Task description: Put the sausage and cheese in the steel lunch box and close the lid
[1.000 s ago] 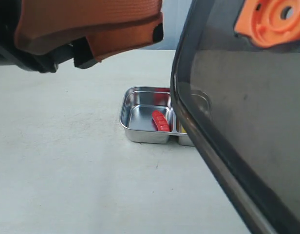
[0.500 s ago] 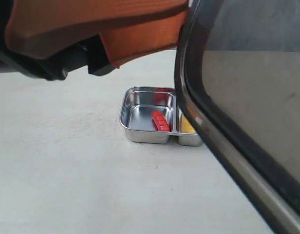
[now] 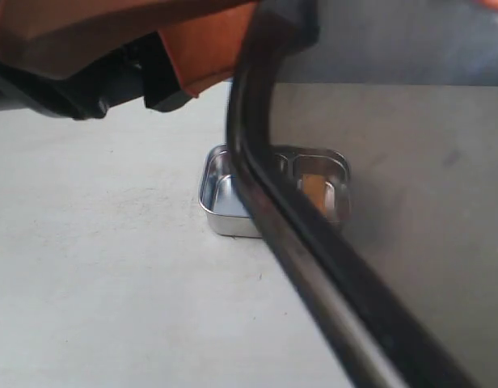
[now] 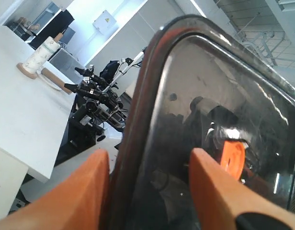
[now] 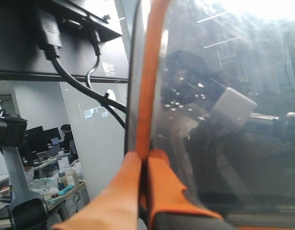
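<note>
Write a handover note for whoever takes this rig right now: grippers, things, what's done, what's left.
Grippers: the right gripper is shut on the edge of the lid, holding it up off the table. The left gripper is open, jaws wide about the lid's rim; contact unclear.
Things: the steel lunch box sits on the table, uncovered. The cheese lies in its smaller compartment, seen through the lid. The sausage is hidden behind the lid's rim.
Done: cheese in.
Left: confirm the sausage, lower the lid onto the box, press it shut.
</note>
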Controlling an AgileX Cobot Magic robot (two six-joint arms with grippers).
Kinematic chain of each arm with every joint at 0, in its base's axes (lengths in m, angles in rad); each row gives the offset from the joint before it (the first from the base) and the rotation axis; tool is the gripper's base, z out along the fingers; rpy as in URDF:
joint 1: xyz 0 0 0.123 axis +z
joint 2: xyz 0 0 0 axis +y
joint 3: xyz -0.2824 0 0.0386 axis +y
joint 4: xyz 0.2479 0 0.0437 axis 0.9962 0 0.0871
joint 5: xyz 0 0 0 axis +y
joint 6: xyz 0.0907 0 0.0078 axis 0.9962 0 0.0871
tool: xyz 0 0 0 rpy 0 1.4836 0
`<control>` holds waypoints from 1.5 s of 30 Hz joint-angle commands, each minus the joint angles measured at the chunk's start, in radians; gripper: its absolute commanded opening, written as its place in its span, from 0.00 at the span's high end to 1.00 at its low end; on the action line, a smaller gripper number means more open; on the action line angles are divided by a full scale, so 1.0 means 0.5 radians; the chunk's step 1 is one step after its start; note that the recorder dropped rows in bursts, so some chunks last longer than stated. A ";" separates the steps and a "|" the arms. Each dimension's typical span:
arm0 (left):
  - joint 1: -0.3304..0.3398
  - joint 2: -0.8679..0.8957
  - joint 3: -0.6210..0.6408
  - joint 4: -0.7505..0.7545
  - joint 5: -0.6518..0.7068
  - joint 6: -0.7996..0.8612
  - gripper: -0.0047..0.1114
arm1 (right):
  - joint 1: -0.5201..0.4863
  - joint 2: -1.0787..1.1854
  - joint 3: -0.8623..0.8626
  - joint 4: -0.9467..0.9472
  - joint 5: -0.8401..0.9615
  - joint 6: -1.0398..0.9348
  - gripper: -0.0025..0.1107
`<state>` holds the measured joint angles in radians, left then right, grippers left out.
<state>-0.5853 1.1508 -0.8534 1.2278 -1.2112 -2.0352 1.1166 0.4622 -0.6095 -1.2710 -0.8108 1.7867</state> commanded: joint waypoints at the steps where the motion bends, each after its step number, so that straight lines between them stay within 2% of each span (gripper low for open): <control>1: -0.013 -0.019 -0.010 -0.035 -0.020 0.047 0.53 | -0.001 0.185 -0.010 0.066 -0.035 -0.031 0.99; 5: -0.013 -0.019 -0.010 0.000 -0.020 0.042 0.53 | -0.001 0.286 -0.010 0.158 -0.175 -0.177 0.99; 7: -0.013 -0.019 -0.010 0.000 -0.020 0.042 0.57 | -0.001 0.289 -0.010 0.157 -0.165 -0.181 0.99; 13: -0.013 -0.019 -0.010 -0.014 -0.020 0.042 0.87 | -0.001 0.285 -0.010 0.157 -0.219 -0.174 0.99; 16: -0.013 -0.019 -0.010 -0.023 -0.020 0.042 0.96 | -0.001 0.282 -0.010 0.157 -0.248 -0.174 0.99; 27: -0.013 -0.019 -0.010 -0.032 -0.020 0.057 0.96 | -0.001 0.278 -0.010 0.153 -0.229 -0.163 0.99; 32: -0.013 -0.019 -0.010 -0.041 -0.020 0.053 0.96 | -0.001 0.278 -0.010 0.161 -0.196 0.005 0.99; 40: -0.013 -0.019 -0.010 -0.079 -0.020 0.053 0.96 | -0.001 0.278 -0.010 0.135 0.136 0.248 0.98; 42: -0.009 -0.019 -0.010 -0.083 -0.020 0.053 0.96 | -0.001 0.278 -0.010 0.133 0.158 0.263 0.92; 45: -0.009 -0.019 -0.010 -0.086 0.006 0.063 0.96 | -0.001 0.278 -0.010 0.133 0.158 0.300 0.71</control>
<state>-0.5790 1.1508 -0.8534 1.1652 -1.1554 -2.0188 1.1212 0.5845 -0.6280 -1.1959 -0.8700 1.8929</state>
